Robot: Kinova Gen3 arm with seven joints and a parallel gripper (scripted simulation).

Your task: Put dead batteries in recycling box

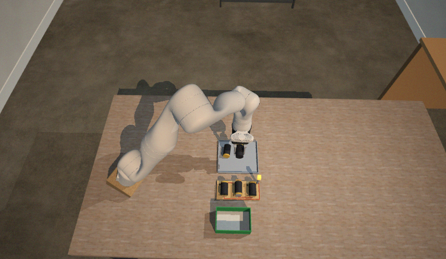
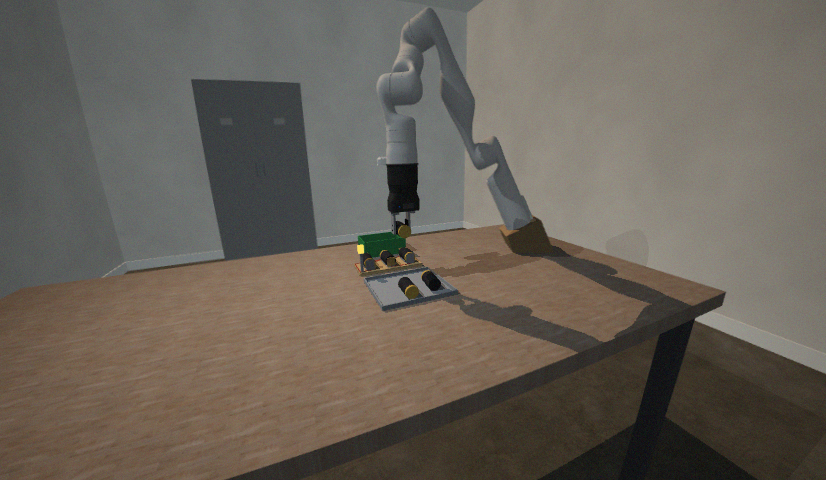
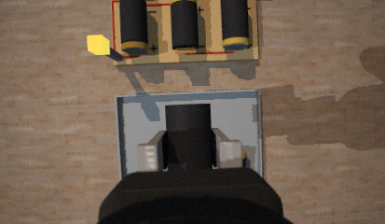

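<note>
From my end I count six batteries: one in the hand, two on the tray and three in the holder. My one hand (image 1: 240, 149) (image 2: 401, 228) (image 3: 189, 142) is clamped on a black battery (image 1: 239, 153) (image 2: 403, 230) (image 3: 188, 135), its two fingers pressed to opposite sides. I have it lying level in the air over the one grey tray (image 1: 257, 157) (image 2: 380, 288) (image 3: 133, 140), with its gold end facing away from the holder.

The exterior view gives me both tray batteries lying down. One tray battery (image 2: 408, 287) has its gold end turned away from the holder; the other tray battery (image 1: 227, 150) (image 2: 430, 279), nearer the arm's base, has its gold end towards the holder. From above, the hand and its load mostly hide the first.

The one three-bay battery holder (image 1: 231, 188) (image 2: 413, 266) (image 3: 158, 28) sits between the tray and the recycling box, with a battery in each bay. The two outer ones point their gold ends at the tray, the middle one the other way. How firmly each is seated, I can't tell. The single bulb (image 1: 258, 177) (image 2: 360, 248) (image 3: 98, 45), on its post at a corner of the holder, shows bright yellow.

I have one green recycling box (image 1: 232, 231) (image 2: 380, 245), standing upright on the worktop (image 1: 331, 161) (image 2: 165, 357) (image 3: 49, 140). All six batteries are outside it. The arm stands on one wooden block (image 1: 131, 191) (image 2: 542, 236).
</note>
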